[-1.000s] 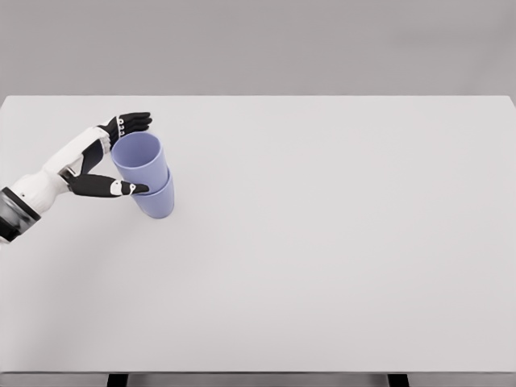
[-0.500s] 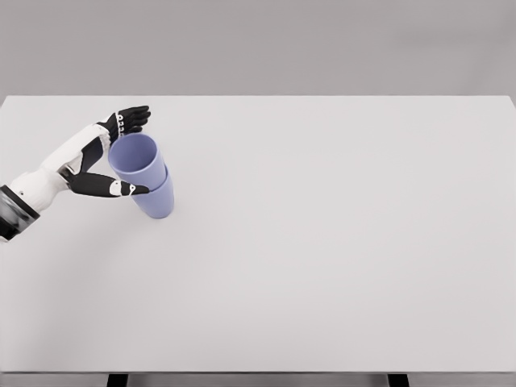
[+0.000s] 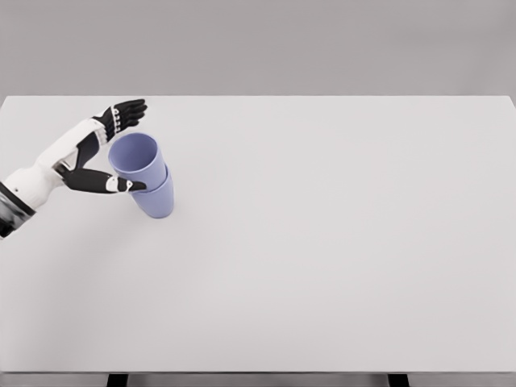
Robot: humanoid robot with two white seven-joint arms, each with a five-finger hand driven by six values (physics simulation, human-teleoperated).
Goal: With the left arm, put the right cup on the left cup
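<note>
One arm shows in the head view, the left one, white in its segments with a black hand, coming in from the left edge and reaching up and to the right across the tabletop (image 3: pixel 322 266). The left hand (image 3: pixel 103 153) is spread wide: its fingers (image 3: pixel 129 111) point up and to the right, stretched out behind the cups and clear of them, while the thumb (image 3: pixel 121 185) lies low and nearly level, its tip touching or almost touching the side of the stack where the two cups meet. Nothing is pinched between thumb and fingers; the gap between them is wider than the cup's mouth.

Just to the right of the hand are two cups, both pale blue-violet and of the same shape, one nested inside the other. The upper cup (image 3: pixel 138 160) sits in the lower one with its open mouth leaning toward the left and toward the hand, so the rim shows as a full oval and the inside wall is visible. The lower cup (image 3: pixel 158 201) stands on the tabletop with only its bottom part showing below the upper cup's wall. The stack stands in the left part of the tabletop, nearer the far edge than the near one.

Two dark table legs show below the near edge, one left of centre and one right of it.
</note>
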